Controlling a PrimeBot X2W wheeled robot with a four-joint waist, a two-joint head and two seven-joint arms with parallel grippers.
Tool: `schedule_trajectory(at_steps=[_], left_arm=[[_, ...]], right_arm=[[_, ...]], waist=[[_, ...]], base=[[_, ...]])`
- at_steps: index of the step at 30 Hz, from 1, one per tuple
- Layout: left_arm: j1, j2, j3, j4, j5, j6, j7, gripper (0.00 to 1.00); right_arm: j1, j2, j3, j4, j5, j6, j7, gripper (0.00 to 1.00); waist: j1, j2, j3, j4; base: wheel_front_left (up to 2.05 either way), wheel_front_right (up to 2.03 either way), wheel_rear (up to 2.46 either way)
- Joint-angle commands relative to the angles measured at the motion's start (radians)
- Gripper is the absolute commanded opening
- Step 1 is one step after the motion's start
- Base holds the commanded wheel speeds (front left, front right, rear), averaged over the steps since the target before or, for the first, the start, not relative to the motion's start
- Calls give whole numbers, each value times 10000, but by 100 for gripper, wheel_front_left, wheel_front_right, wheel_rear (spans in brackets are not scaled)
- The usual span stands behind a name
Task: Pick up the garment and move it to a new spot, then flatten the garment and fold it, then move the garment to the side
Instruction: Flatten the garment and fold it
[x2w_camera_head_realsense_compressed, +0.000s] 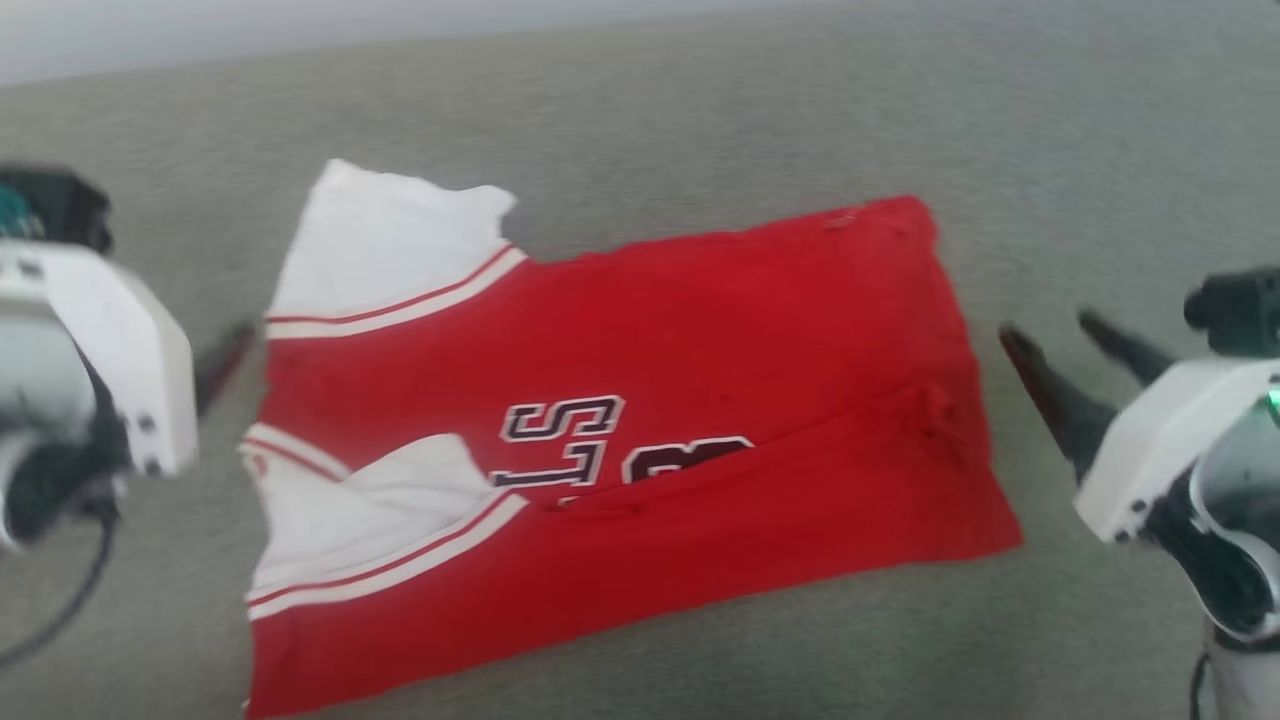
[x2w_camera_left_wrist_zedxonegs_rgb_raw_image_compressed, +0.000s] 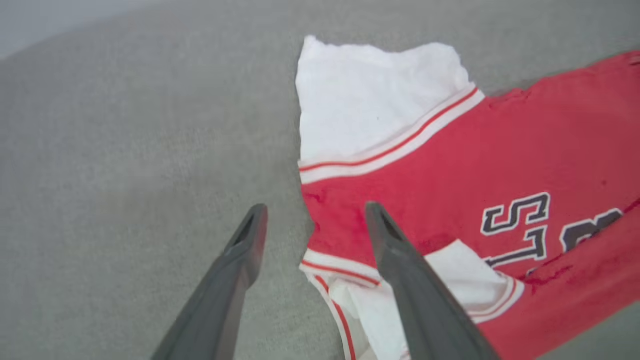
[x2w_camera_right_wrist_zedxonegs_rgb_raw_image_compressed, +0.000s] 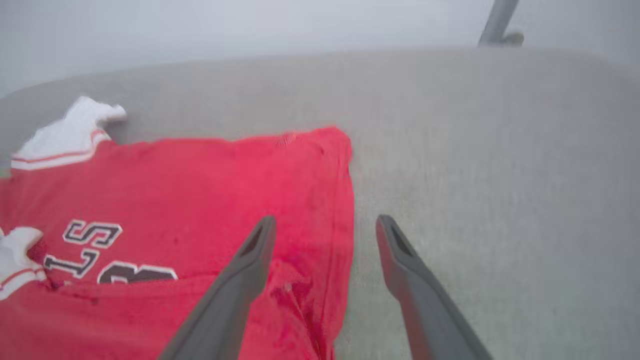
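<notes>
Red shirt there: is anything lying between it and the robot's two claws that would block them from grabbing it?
Nothing visible does. The shirt lies on the grey surface, with the left gripper open by its sleeve end and the right gripper open by its hem end; only bare surface lies between.

The left claw (x2w_camera_left_wrist_zedxonegs_rgb_raw_image_compressed: 316, 209) hangs spread wide and empty at the sleeve end of the garment (x2w_camera_left_wrist_zedxonegs_rgb_raw_image_compressed: 500, 155), one finger (x2w_camera_left_wrist_zedxonegs_rgb_raw_image_compressed: 420, 300) above its red cloth and folded white sleeve (x2w_camera_left_wrist_zedxonegs_rgb_raw_image_compressed: 465, 285), the other over the grey worktop (x2w_camera_left_wrist_zedxonegs_rgb_raw_image_compressed: 125, 175) just beside that edge
</notes>
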Motion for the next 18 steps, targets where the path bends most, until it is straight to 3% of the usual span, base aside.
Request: schedule_trajectory(at_steps=[1,9,12,18], left_arm=[[-549,-162,76,383,187,-328,2,100],[-2397,-555,-10,2603,901,-1602,336,100],[-2909,-694,-79,3592,1041,-1967,581,100],[-3628,-851,-283,5379,1122,-2268,1337,100]], right_arm=[[-294,-25,240,-107,-88,0,-832,100],[-1021,84,1517,338,-591,0,-4056,100],[-1147,259,1811,674,-571,0,-4662,100],[-1290,383,2062,1185,-582,0,-5135,100]], waist=[[0,0,186,-585],[0,0,843,-1997],[0,0,1120,-2391],[0,0,1578,-2848]], base=[[0,0,0],[0,0,0],[0,0,0],[0,0,0]])
